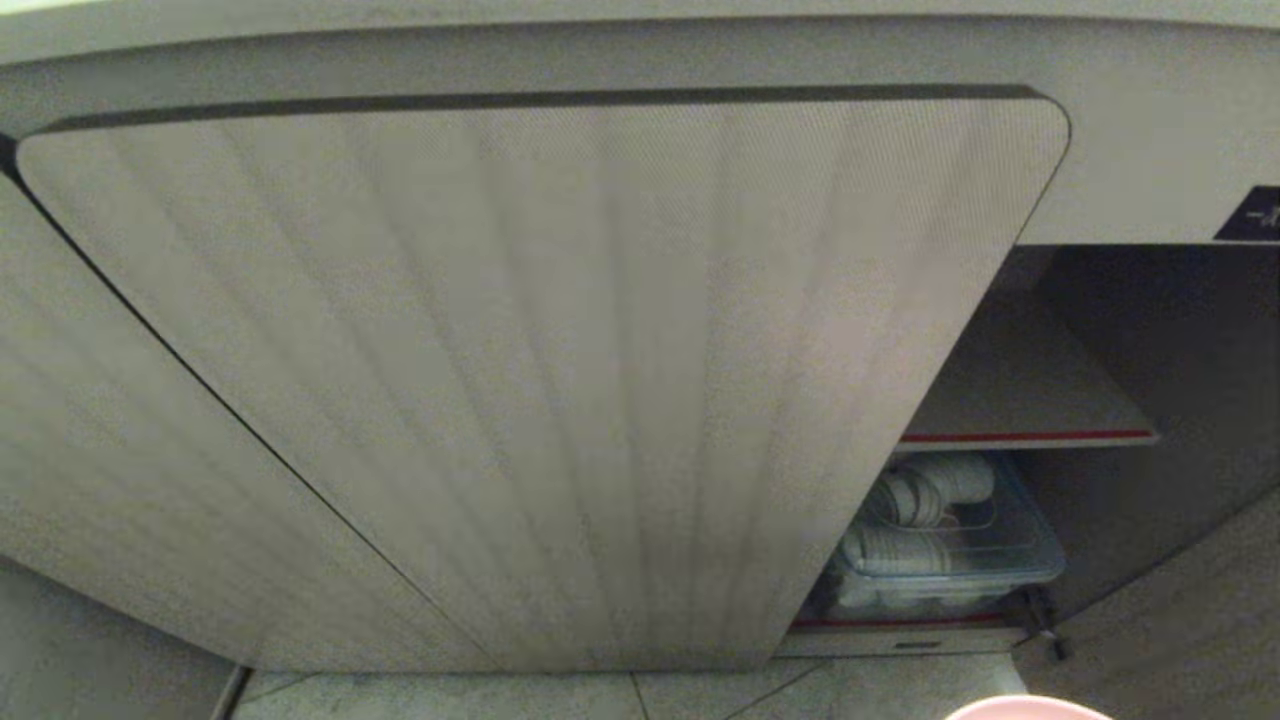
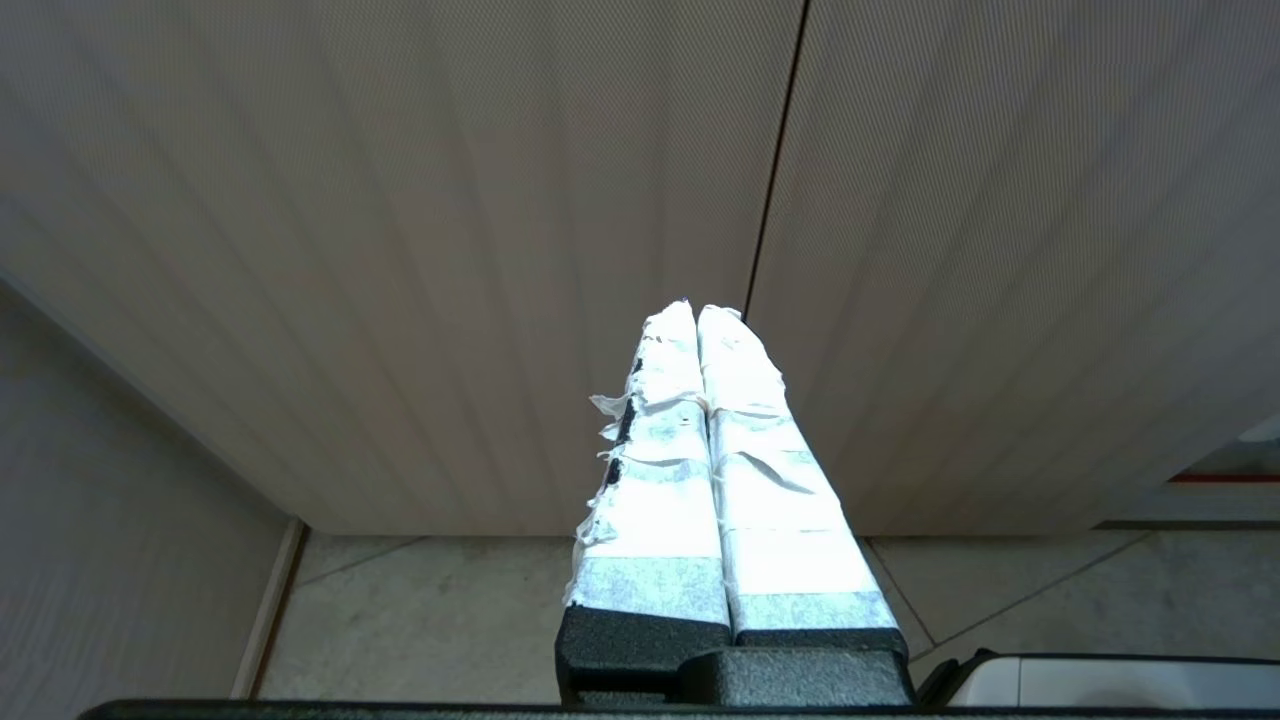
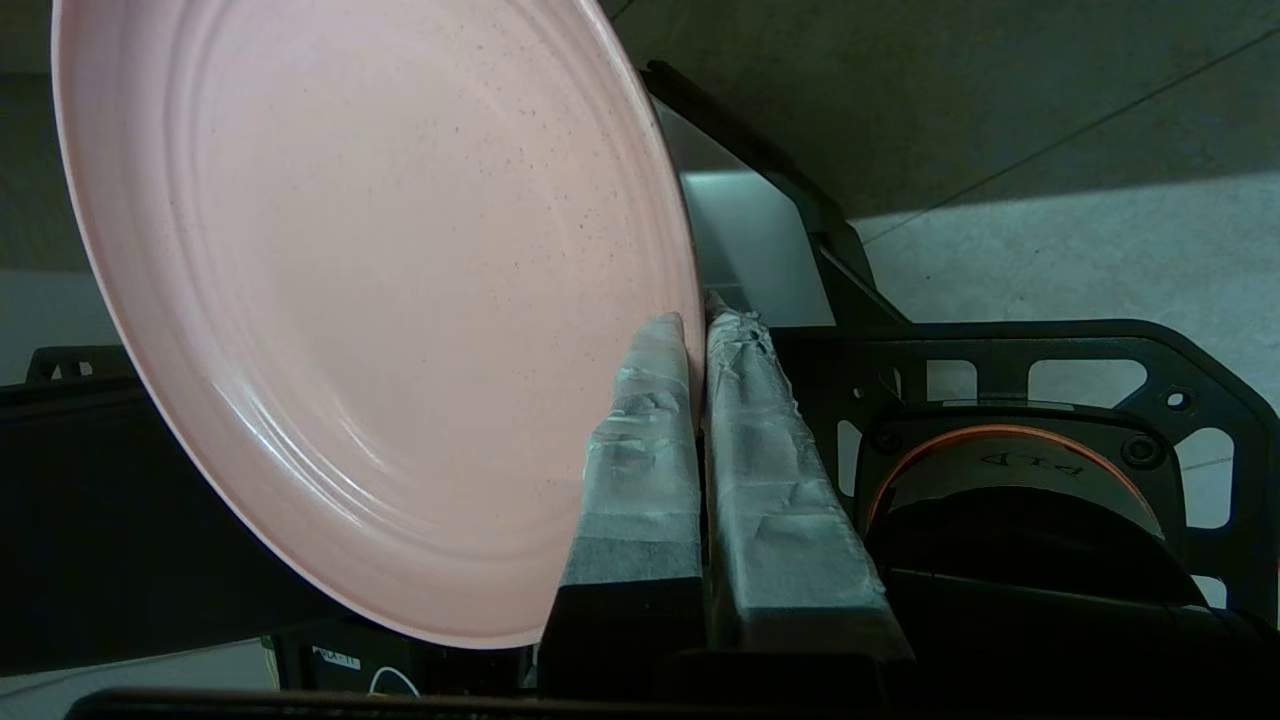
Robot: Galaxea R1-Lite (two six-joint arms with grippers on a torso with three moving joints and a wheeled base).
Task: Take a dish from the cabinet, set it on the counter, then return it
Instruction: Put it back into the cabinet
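Head view: cabinet fills the frame, one fluted door shut, open bay beside it with a red-edged shelf and a clear bin of white pieces below that shelf. Right gripper pinches the pink dish by its rim, dish outside the cabinet, its edge showing below the open bay. Left gripper has its taped fingers pressed together, empty, facing the cabinet doors.
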